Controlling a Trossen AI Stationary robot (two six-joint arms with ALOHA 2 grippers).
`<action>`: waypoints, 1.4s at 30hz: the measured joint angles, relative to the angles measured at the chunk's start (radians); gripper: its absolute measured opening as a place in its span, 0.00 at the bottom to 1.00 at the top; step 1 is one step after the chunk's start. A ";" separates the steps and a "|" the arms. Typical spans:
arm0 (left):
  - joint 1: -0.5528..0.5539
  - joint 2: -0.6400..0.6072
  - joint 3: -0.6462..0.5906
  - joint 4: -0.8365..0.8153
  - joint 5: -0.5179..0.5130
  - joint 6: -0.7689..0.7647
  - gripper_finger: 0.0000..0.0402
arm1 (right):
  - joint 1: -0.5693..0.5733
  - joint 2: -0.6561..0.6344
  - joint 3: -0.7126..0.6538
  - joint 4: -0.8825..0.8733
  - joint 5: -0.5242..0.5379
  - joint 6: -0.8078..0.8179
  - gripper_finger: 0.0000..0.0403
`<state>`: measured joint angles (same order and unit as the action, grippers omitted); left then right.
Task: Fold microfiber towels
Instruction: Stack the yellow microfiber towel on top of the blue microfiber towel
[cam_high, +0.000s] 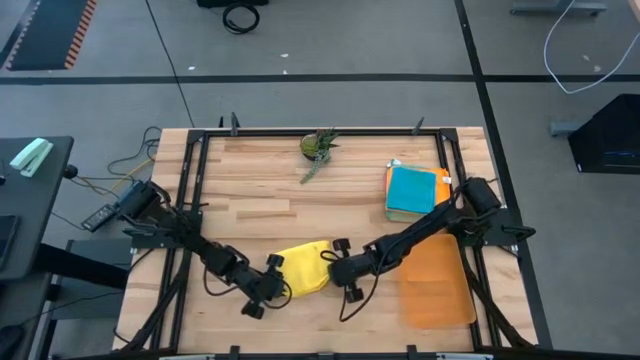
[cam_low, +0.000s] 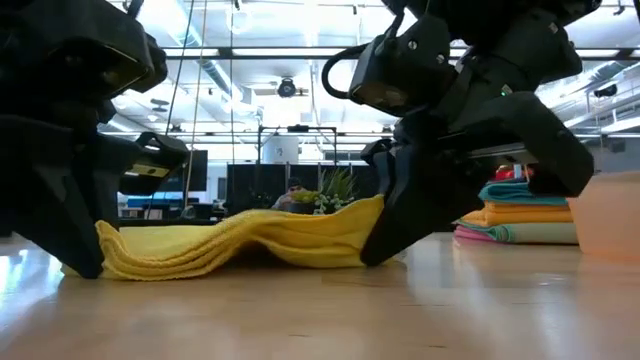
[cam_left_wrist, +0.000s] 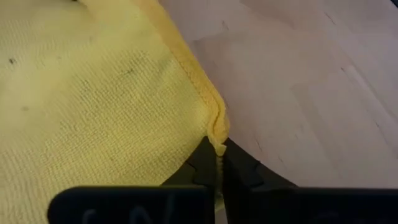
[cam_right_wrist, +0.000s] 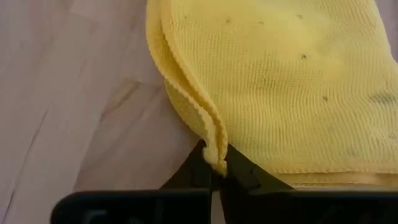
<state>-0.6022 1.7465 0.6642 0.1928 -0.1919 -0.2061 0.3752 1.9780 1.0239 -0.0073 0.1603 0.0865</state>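
A yellow microfiber towel (cam_high: 303, 268) lies folded on the wooden table near its front edge, with its middle (cam_low: 260, 245) resting on the wood. My left gripper (cam_high: 274, 286) is shut on the towel's left near corner. My right gripper (cam_high: 336, 268) is shut on its right corner. Both slant down from the towel's two sides. A stack of folded towels (cam_high: 414, 191), teal on top, sits at the back right. My left gripper pinches the towel's corner tip (cam_left_wrist: 217, 138) between its two fingers (cam_left_wrist: 239, 171), slanting down from the table's left. That end of the cloth (cam_low: 112, 240) stands slightly raised and slack. My right gripper pinches the towel's corner (cam_right_wrist: 216, 151) between its two fingers (cam_right_wrist: 244, 169), where two layered edges meet. It slants down from the table's right. That end (cam_low: 370, 212) is held a little above the wood, and the cloth sags slack toward the middle.
A translucent orange bin stands at the front right, just beside my right arm. A small green plant (cam_high: 319, 147) stands at the table's far edge. Bare wood lies between the towel and the plant.
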 joint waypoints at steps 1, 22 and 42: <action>0.000 -0.015 -0.001 0.015 -0.006 0.027 0.04 | 0.000 -0.025 -0.002 -0.022 -0.001 0.000 0.03; 0.606 -0.041 0.435 0.023 0.102 0.534 0.03 | -0.175 -0.906 -0.006 -1.113 0.572 0.150 0.02; 0.837 0.582 1.316 -0.192 0.283 0.829 0.03 | -0.508 -1.141 -0.157 -1.489 0.839 0.137 0.02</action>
<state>0.2344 2.3281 1.9807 0.0010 0.0914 0.6231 -0.1329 0.8370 0.8669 -1.4967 0.9993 0.2233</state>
